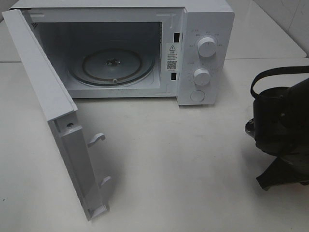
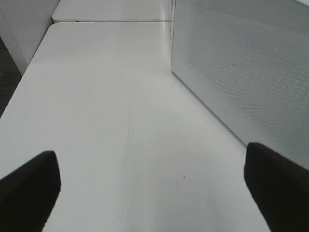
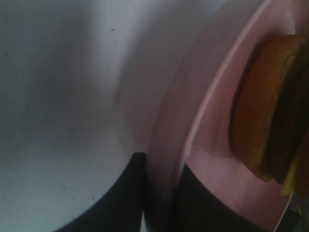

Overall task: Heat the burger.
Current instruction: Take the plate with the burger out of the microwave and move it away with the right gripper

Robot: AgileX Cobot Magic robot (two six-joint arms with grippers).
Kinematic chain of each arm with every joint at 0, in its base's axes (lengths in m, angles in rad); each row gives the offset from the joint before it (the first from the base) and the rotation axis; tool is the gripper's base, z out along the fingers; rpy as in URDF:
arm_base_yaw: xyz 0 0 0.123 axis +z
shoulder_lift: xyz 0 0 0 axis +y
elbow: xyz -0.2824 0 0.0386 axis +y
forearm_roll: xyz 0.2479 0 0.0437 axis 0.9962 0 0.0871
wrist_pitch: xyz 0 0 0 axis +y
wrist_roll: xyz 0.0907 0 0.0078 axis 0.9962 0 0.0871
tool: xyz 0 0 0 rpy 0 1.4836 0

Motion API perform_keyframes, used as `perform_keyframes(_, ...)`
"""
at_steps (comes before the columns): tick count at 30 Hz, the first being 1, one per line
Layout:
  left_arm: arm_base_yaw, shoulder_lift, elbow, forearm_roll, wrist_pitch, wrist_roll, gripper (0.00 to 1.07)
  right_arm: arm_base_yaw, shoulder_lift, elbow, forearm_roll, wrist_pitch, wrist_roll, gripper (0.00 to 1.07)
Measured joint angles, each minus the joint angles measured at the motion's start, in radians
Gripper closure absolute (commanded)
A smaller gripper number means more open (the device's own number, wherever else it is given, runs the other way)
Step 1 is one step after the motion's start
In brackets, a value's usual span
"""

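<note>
In the right wrist view the burger (image 3: 270,111), golden-brown bun with dark filling and a bit of green, lies on a round pink plate (image 3: 212,111). My right gripper (image 3: 161,195) is shut on the plate's rim, one dark finger (image 3: 125,193) under it and one above. From the high view only the black right arm (image 1: 282,121) shows at the right edge; burger and plate are hidden there. My left gripper (image 2: 154,193) is open and empty over the white table beside the microwave's perforated side wall (image 2: 241,67). It does not appear in the high view.
The white microwave (image 1: 205,53) stands at the back with its door (image 1: 53,111) swung wide open toward the front left. Its cavity holds only a glass turntable (image 1: 112,65). Bare white tabletop (image 1: 178,159) lies between the microwave and the right arm.
</note>
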Motion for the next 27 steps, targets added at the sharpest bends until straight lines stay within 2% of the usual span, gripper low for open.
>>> perform_keyframes(20,0.0,0.0,0.0,0.0,0.0,0.0,0.09,0.0,0.154,-0.002,-0.083,-0.112,0.113,0.95)
perform_keyframes(26,0.0,0.0,0.0,0.0,0.0,0.0,0.09,0.0,0.166,-0.002,-0.115,-0.101,0.155,0.89)
perform_keyframes(27,0.0,0.0,0.0,0.0,0.0,0.0,0.09,0.0,0.165,-0.002,-0.123,-0.091,0.156,0.84)
